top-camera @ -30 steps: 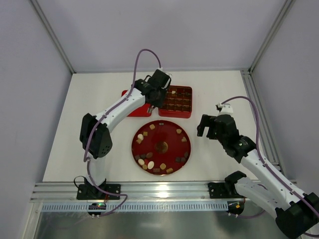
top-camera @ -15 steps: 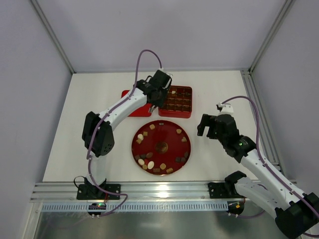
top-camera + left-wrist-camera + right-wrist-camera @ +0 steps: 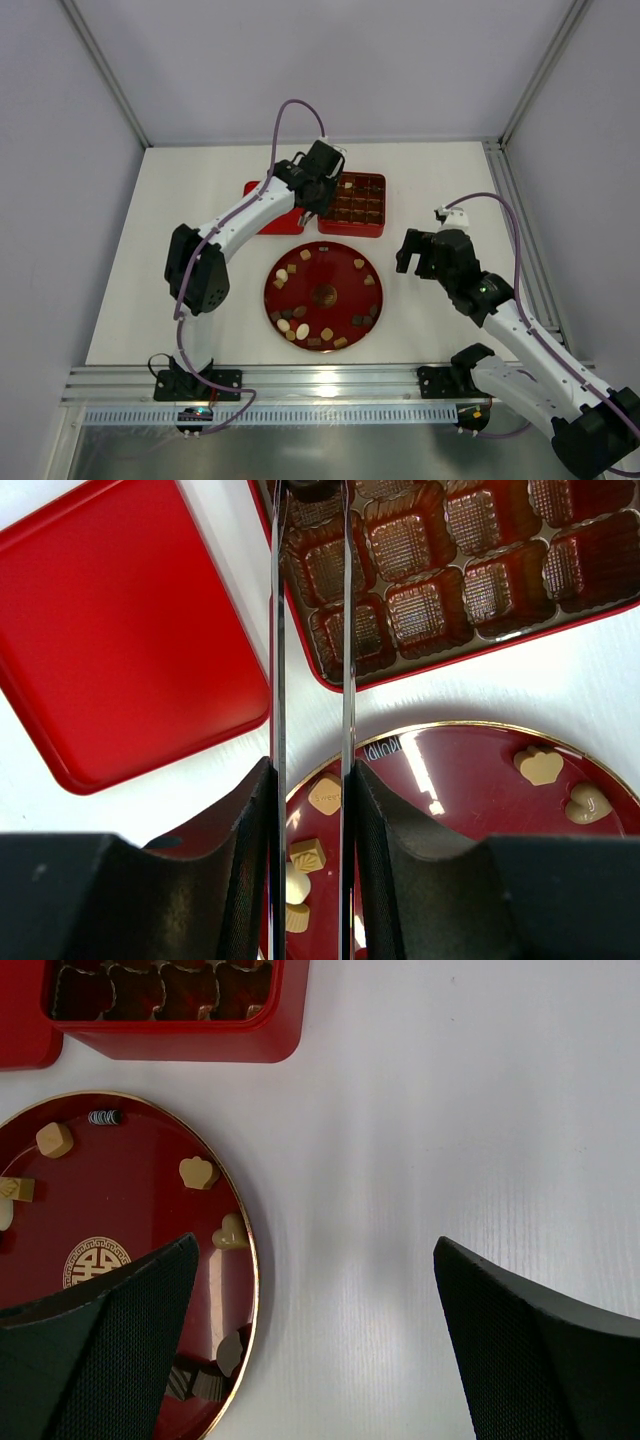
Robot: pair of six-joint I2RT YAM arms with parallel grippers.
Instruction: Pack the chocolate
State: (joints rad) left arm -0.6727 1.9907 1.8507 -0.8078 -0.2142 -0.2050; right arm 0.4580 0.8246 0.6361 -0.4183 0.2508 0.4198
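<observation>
Most chocolate on plate, packing looks hardly begun; left gripper beyond plate, grip unclear; right gripper beside it, agape.

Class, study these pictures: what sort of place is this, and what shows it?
Probably a robotics test cell: left arm and right arm bolted to a metal rail, plain panel walls enclosing a white table, and a red plate of chocolates beside a grid box.

table: white
middle, near: round red plate
far: square red box
left of box: flat red lid, just beside
</observation>
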